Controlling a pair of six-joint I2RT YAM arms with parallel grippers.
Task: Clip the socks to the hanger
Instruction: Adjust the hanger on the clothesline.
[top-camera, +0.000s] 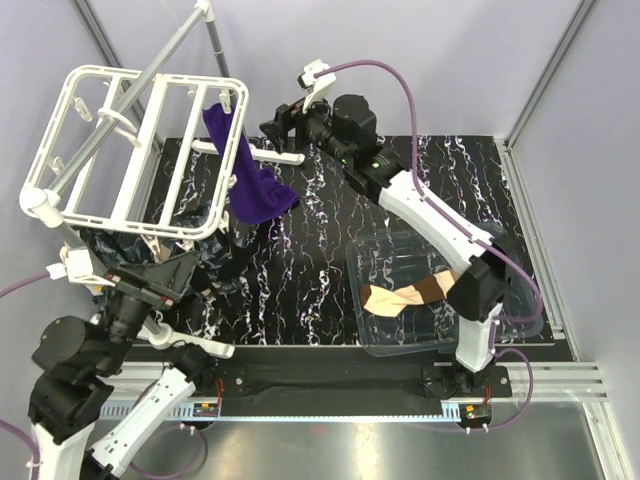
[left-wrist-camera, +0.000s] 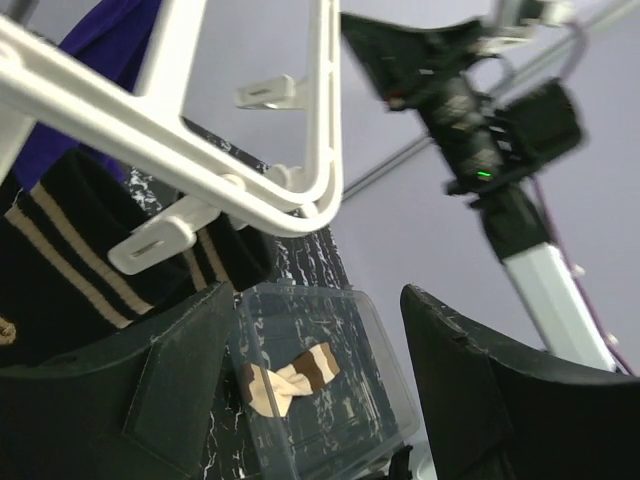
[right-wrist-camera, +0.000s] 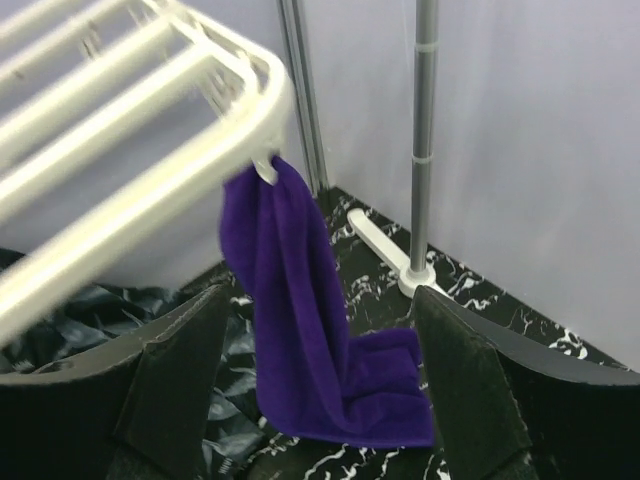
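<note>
Seemingly the purple sock (right-wrist-camera: 300, 330) hangs clipped to the hanger (left-wrist-camera: 325, 100), and with right gripper (right-wrist-camera: 320, 300) and left gripper (left-wrist-camera: 315, 300) jaws open, the beige sock (top-camera: 395, 298) wants fetching next.

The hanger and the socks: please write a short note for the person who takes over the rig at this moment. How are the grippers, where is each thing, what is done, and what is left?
Left gripper: open, empty, below a corner of the hanger.
Right gripper: open, empty, facing the purple sock.
Purple sock: hangs from the hanger's edge, lower end on the table.
Black striped sock: under the hanger; clipped or not, I cannot tell.
Beige and brown sock: in the clear bin.
Done: purple sock hung. Left: the bin sock, perhaps the black one.
</note>
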